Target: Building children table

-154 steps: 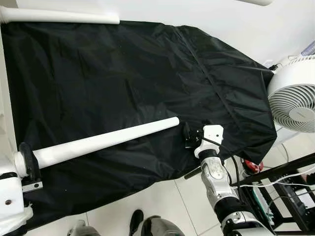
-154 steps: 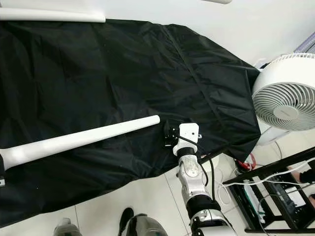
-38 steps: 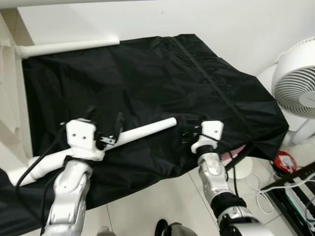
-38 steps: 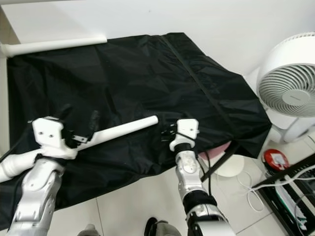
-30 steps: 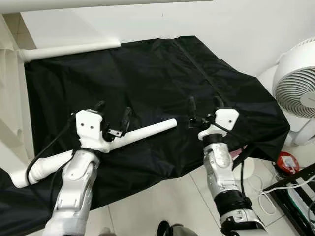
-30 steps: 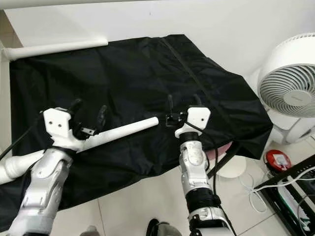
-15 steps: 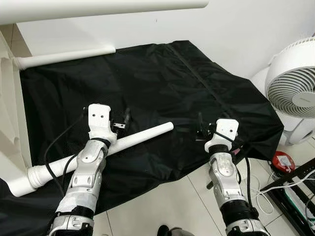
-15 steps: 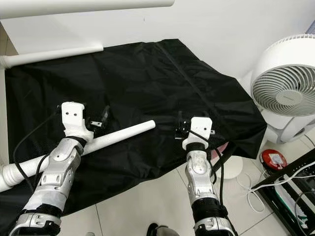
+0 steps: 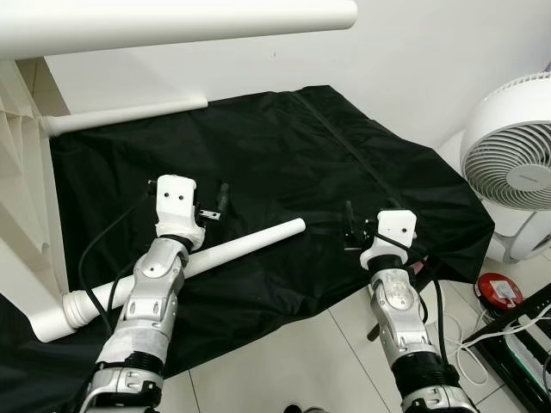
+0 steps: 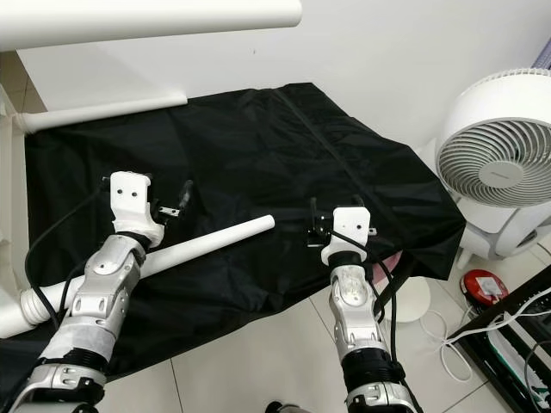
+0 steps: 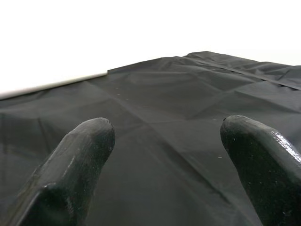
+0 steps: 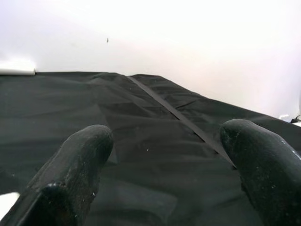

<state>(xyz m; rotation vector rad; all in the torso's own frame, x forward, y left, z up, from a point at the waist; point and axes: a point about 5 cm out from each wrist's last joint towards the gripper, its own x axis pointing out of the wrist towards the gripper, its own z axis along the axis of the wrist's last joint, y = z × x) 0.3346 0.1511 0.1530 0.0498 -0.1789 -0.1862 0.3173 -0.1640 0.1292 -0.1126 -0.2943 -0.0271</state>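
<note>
A long white table leg (image 9: 250, 243) lies slanted on the black cloth (image 9: 284, 155), its thick end (image 9: 65, 314) at the near left and its thin tip (image 9: 297, 224) toward the middle. My left arm crosses over the leg. The left gripper (image 9: 213, 202) hangs just past the leg's far side, open and holding nothing (image 11: 167, 132). My right gripper (image 9: 349, 228) hovers a little right of the leg's tip near the cloth's front edge, open and holding nothing (image 12: 167, 136). A second white leg (image 9: 129, 114) lies along the cloth's far edge by the wall.
A white tabletop (image 9: 17, 189) stands on edge at the left, with another white leg (image 9: 172, 21) jutting across the top. A white fan (image 9: 512, 172) stands at the right. A red object (image 9: 499, 288) and a black rack (image 9: 525, 318) with cables are on the tiled floor.
My left gripper has gone from the left to just past the leg's far side, at about the same height. My right gripper has risen. The camera has shifted.
</note>
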